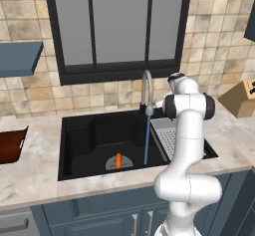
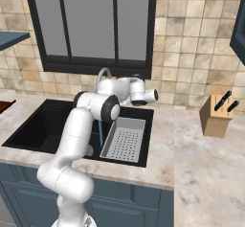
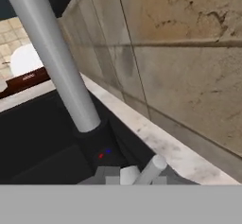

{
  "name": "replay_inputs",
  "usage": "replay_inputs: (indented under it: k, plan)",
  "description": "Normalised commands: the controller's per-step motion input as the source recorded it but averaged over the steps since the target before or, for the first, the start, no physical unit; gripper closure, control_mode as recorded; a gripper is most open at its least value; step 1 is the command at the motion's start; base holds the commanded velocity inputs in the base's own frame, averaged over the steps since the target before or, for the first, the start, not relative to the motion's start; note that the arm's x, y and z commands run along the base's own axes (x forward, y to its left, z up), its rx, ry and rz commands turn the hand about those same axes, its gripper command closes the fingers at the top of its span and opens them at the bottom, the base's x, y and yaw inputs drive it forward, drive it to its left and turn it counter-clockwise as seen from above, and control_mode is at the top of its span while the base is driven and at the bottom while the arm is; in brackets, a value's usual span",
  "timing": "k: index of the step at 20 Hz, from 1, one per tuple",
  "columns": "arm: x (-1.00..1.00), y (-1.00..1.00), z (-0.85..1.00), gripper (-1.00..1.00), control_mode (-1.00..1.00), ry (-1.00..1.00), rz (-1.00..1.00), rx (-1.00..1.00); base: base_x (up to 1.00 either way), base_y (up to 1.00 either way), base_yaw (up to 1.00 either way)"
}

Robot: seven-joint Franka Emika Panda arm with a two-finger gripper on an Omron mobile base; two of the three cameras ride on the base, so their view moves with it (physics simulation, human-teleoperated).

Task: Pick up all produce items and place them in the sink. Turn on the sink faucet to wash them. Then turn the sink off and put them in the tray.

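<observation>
The small orange carrot (image 1: pixel 118 160) stands on the grey drain disc at the bottom of the black sink (image 1: pixel 79 140). A blue stream of water (image 1: pixel 147 140) runs down from the silver gooseneck sink faucet (image 1: pixel 146 88) into the basin. My gripper (image 1: pixel 160 102) is low behind the faucet, just right of its dark base (image 3: pixel 101 142), mostly hidden by my arm. In the hand view the faucet pipe (image 3: pixel 52 53) is very close, and a silver lever (image 3: pixel 152 168) sits right at the gripper. Its fingers cannot be made out. The reddish-brown tray (image 1: pixel 10 145) lies on the counter left of the sink.
A grey perforated drainer basket (image 2: pixel 124 140) fills the sink's right side. A wooden knife block (image 2: pixel 215 116) stands on the right counter. The tiled back wall (image 3: pixel 189 53) is close behind the hand. A blue shelf (image 1: pixel 20 58) hangs at upper left.
</observation>
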Motion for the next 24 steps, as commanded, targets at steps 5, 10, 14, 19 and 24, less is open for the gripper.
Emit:
replay_inputs:
  k: [5, 10, 14, 19, 24]
  plan:
    - [0.0, 0.68, 0.24, 1.0, -1.0, -0.06, 0.11, -0.04, 0.0, 0.0, 0.0]
    - [0.0, 0.74, 0.26, 1.0, -1.0, -0.03, 0.09, -0.05, 0.0, 0.0, 0.0]
    - [0.0, 0.82, 0.16, 1.0, -1.0, -0.01, 0.08, -0.07, 0.0, 0.0, 0.0]
    - [0.0, 0.85, 0.07, 1.0, -1.0, 0.0, 0.06, -0.09, 0.0, 0.0, 0.0]
    - [0.0, 0.34, 0.0, -1.0, -1.0, -0.05, 0.01, -0.04, 0.0, 0.0, 0.0]
